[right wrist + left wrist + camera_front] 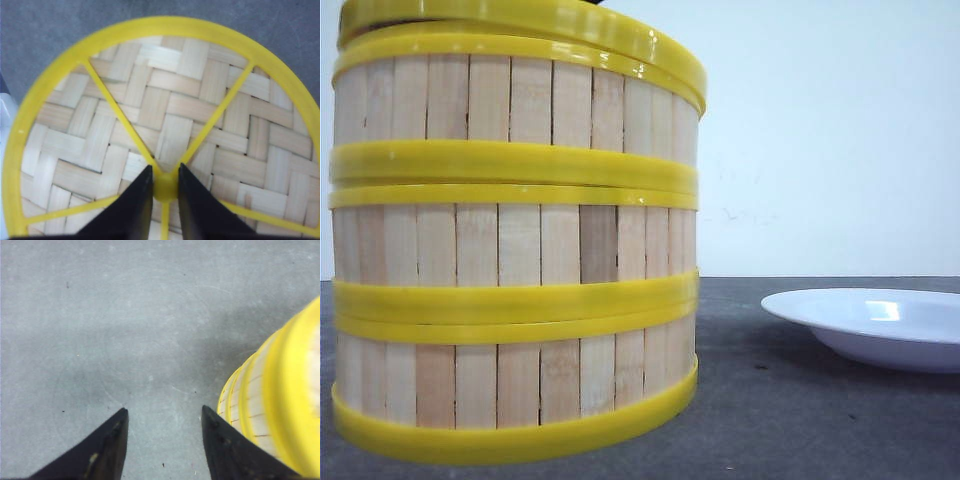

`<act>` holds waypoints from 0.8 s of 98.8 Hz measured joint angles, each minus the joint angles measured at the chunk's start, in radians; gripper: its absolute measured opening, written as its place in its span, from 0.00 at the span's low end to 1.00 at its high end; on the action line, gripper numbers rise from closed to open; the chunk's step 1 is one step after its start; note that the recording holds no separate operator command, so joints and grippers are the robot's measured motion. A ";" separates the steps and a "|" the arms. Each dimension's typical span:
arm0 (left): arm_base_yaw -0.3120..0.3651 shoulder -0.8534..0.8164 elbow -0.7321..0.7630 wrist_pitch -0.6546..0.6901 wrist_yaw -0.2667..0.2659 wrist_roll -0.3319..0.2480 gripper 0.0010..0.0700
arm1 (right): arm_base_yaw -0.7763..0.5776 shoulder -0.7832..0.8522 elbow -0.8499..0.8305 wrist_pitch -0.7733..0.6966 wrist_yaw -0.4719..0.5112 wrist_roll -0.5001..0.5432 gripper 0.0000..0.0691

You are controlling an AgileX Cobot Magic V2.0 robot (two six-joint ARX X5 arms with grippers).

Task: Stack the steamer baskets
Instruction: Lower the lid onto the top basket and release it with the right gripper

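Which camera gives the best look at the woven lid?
The right wrist view: it looks down on the woven lid, showing the weave, yellow spokes and right gripper closed on the knob. The front view shows only its yellow rim edge atop the baskets. The left wrist view doesn't clearly show it.

- The three stacked round steamer baskets (515,250), filling the left of the front view: walls of pale matt vertical wood slats, rims of glossy smooth yellow plastic.
- The domed woven lid (165,130): flat pale wood strips in a herringbone weave, with smooth yellow plastic rim, spokes and knob.
- The white plate (875,325) at lower right: glossy, smooth.
- The grey bench (125,330): matt, finely speckled.
- The black tool (165,440) fingers: matt, hard-looking.
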 joint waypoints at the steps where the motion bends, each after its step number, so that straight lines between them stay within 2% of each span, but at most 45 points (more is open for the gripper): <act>1: 0.000 0.000 0.000 0.000 0.000 0.000 0.38 | 0.001 0.003 0.000 0.001 0.000 -0.001 0.08; 79: 0.000 0.000 0.000 0.000 0.000 0.008 0.38 | 0.015 0.028 0.021 0.003 0.027 -0.013 0.08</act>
